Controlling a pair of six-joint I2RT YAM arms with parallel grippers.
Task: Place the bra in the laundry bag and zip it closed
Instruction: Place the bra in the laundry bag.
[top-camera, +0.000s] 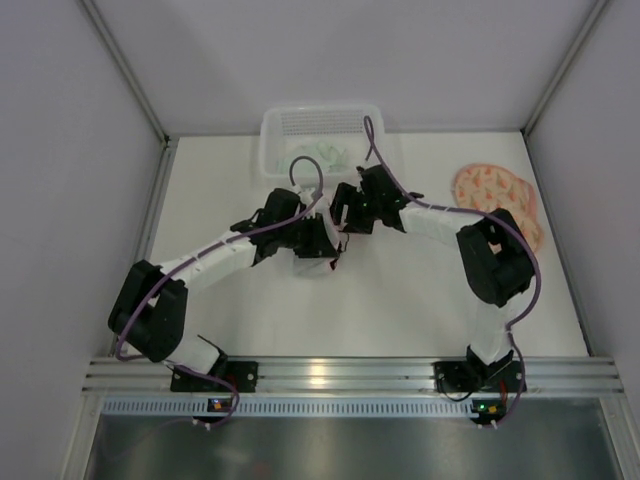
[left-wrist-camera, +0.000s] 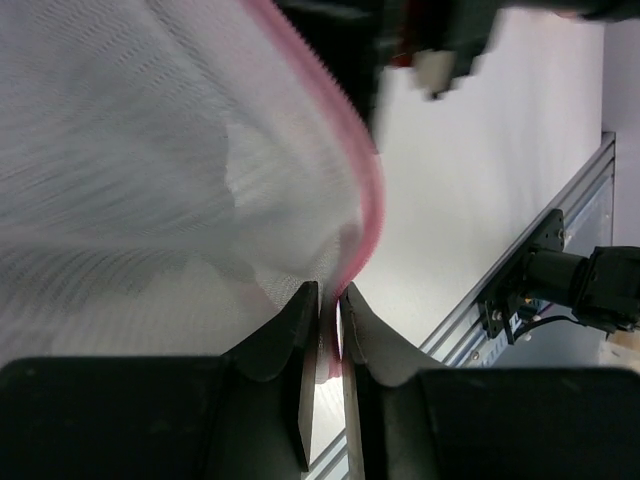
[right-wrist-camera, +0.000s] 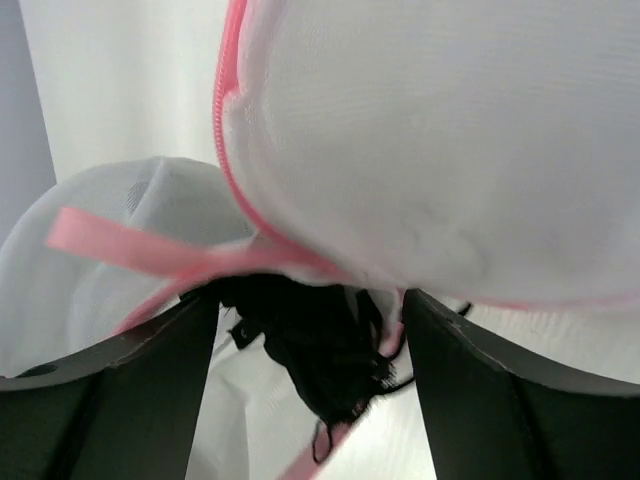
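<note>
While left gripper (left-wrist-camera: 328, 300) pinches laundry bag (left-wrist-camera: 150, 150), bra (right-wrist-camera: 320, 350) dangles.

White laundry bag (right-wrist-camera: 430, 150), pink zipper (left-wrist-camera: 368, 200)

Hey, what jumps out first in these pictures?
The left gripper pinches the pink zipper edge of a white mesh laundry bag at the table's centre, the right gripper open facing it. A pink patterned cloth lies far right; a white basket sits at the far edge.
</note>
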